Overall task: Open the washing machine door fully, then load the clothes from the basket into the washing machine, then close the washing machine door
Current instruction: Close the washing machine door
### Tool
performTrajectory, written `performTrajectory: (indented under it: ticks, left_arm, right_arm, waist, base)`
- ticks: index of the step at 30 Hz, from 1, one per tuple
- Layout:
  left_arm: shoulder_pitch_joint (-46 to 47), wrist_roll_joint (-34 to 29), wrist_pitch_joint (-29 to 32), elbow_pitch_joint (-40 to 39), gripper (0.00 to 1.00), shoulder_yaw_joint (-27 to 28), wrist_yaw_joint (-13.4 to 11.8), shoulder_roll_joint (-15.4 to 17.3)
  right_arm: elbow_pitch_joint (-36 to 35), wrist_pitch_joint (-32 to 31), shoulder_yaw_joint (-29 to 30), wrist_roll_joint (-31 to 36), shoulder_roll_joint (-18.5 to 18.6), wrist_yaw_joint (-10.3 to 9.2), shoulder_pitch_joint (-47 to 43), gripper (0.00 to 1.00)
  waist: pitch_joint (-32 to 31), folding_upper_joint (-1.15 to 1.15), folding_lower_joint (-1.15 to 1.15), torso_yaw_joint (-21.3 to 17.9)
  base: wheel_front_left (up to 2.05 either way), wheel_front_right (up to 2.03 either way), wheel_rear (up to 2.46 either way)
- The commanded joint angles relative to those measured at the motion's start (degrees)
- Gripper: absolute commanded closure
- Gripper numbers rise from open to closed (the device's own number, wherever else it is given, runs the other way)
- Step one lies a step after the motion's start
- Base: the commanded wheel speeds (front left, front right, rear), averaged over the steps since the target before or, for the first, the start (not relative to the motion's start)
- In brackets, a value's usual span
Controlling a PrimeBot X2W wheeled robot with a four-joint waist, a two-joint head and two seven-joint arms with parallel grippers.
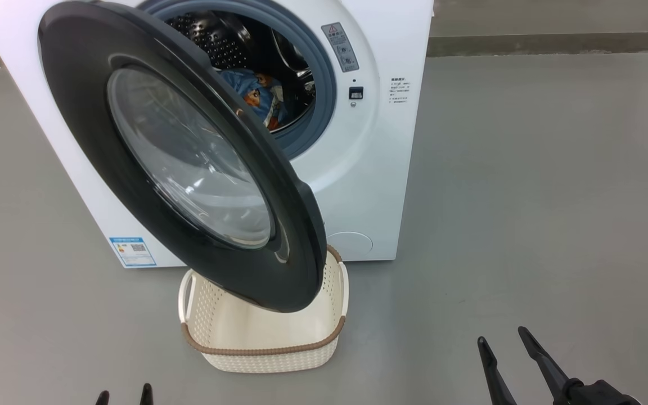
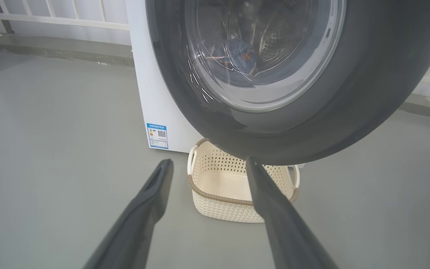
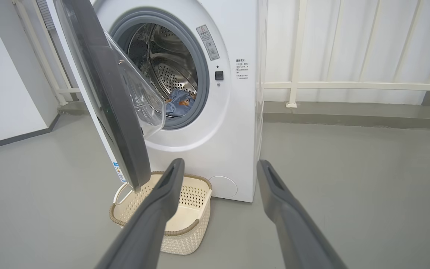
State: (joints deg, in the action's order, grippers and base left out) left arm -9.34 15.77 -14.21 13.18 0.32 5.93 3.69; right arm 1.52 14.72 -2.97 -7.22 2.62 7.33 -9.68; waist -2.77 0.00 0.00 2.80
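The white washing machine (image 1: 369, 185) stands on the grey floor with its black-rimmed door (image 1: 183, 152) swung partly out toward me, hinged on the left. Light blue clothes (image 1: 259, 95) with orange print lie inside the steel drum (image 3: 166, 71); through the door glass they appear as a blue heap (image 2: 237, 54). The cream basket (image 1: 262, 332) sits on the floor below the door with nothing in it, seen too as the basket (image 3: 185, 220) and basket (image 2: 222, 186). My left gripper (image 1: 124, 394) is open at the lower left, low in front of the door. My right gripper (image 1: 504, 340) is open at the lower right, apart from everything.
Grey floor stretches wide to the right of the machine (image 1: 554, 197). A white railing (image 3: 349, 86) and a low kerb run behind the machine. A white wall (image 3: 6, 93) stands to the left.
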Motion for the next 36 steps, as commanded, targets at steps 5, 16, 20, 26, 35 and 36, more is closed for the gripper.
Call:
performTrajectory:
  ticks: [5, 16, 20, 26, 35, 36]
  left_arm:
    - [2.2, -1.1, -0.8, -0.8, 0.0, 2.6, 0.7, -0.1]
    - [2.3, -1.9, -0.8, -0.7, 0.0, 3.2, 1.2, -0.5]
    - [2.2, -2.0, -0.8, -0.8, 0.0, 3.0, 1.3, -0.5]
    - [2.2, -2.0, -0.8, -1.0, 0.0, 3.0, 1.4, -0.7]
    - [2.4, -2.2, -0.8, -1.3, 0.0, 2.6, 1.5, -0.7]
    - [2.5, -2.3, -0.8, -1.3, 0.0, 2.5, 1.5, -0.7]
  right_arm:
    - [-1.1, 0.3, -0.8, -0.7, 0.3, 0.16, 1.0, 1.0]
    - [-1.0, 0.3, -0.4, -0.9, 0.3, 0.16, 1.7, 1.0]
    - [-2.1, 0.3, -0.9, -1.2, 0.3, 0.16, 3.4, 1.0]
    - [-7.0, 0.3, -3.1, -2.0, 0.3, 0.16, 9.3, 1.0]
    - [-14.3, 0.3, -10.4, -6.2, 0.3, 0.16, 20.8, 1.0]
    - [-14.9, 0.3, -11.8, -6.8, 0.3, 0.16, 22.4, 1.0]
  waist:
    - [-0.1, 0.0, 0.0, 0.0]
    - [0.2, 0.0, 0.0, 0.1]
    - [0.3, 0.0, 0.0, 0.2]
    - [0.4, 0.0, 0.0, 0.7]
    - [1.0, 0.0, 0.0, 1.3]
    - [1.1, 0.0, 0.0, 1.5]
  base:
    - [0.0, 0.0, 0.0]
    - [0.0, 0.0, 0.0]
    - [0.0, 0.0, 0.0]
    - [0.0, 0.0, 0.0]
    - [0.0, 0.0, 0.0]
    - [0.0, 0.0, 0.0]
